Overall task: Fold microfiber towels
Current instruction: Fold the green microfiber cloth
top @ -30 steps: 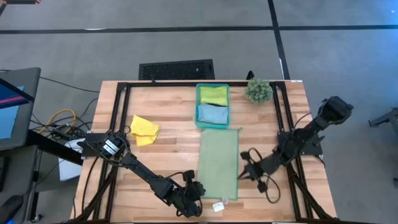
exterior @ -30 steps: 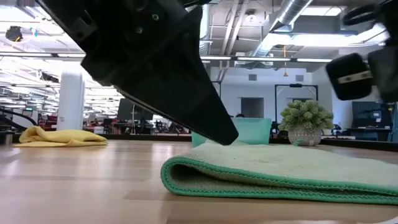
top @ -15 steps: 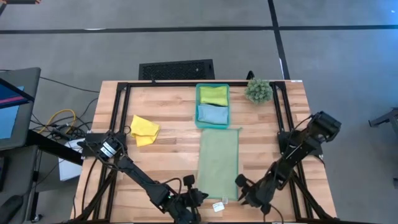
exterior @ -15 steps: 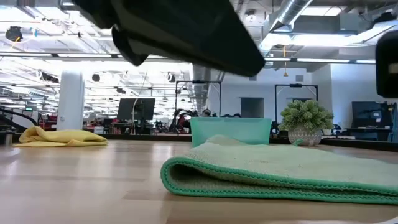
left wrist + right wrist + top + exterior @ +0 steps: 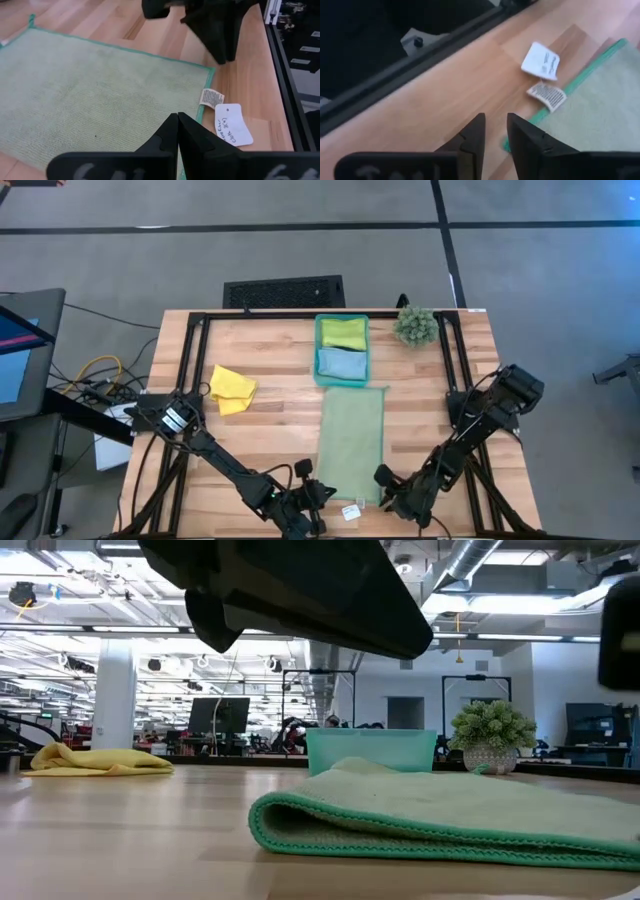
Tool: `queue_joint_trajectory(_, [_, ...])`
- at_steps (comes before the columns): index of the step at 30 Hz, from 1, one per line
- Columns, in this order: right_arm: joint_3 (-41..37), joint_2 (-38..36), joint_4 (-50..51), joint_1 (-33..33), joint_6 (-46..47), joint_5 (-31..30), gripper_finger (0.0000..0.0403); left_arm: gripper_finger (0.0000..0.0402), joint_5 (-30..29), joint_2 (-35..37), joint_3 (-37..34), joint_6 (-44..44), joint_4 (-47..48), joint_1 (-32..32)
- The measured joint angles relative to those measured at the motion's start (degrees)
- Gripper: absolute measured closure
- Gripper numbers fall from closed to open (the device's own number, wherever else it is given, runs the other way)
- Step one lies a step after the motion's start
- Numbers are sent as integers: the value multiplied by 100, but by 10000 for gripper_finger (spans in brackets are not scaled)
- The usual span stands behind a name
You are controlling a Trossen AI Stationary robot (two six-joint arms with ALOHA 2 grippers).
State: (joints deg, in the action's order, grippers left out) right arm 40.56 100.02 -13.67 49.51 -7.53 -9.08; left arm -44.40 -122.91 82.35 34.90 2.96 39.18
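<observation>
Left gripper [image 5: 178, 120] closed, right gripper [image 5: 495, 125] slightly parted, flanking pale green towel [image 5: 351, 442] corner

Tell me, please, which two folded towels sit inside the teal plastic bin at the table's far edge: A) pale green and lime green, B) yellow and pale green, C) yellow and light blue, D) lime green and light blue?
D: in the high view the teal bin holds the lime green towel and the light blue towel, while the yellow towel and pale green towel lie on the table.
</observation>
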Motion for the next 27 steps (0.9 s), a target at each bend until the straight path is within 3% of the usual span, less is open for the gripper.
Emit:
queue_joint_trajectory(16, [0, 242, -14, -276, 28, -168, 304, 401, 0, 0, 0, 87, 2, 0])
queue_joint_trajectory(27, [0, 242, -1, -277, 11, -199, 395, 402, 0, 0, 0, 137, 9, 0])
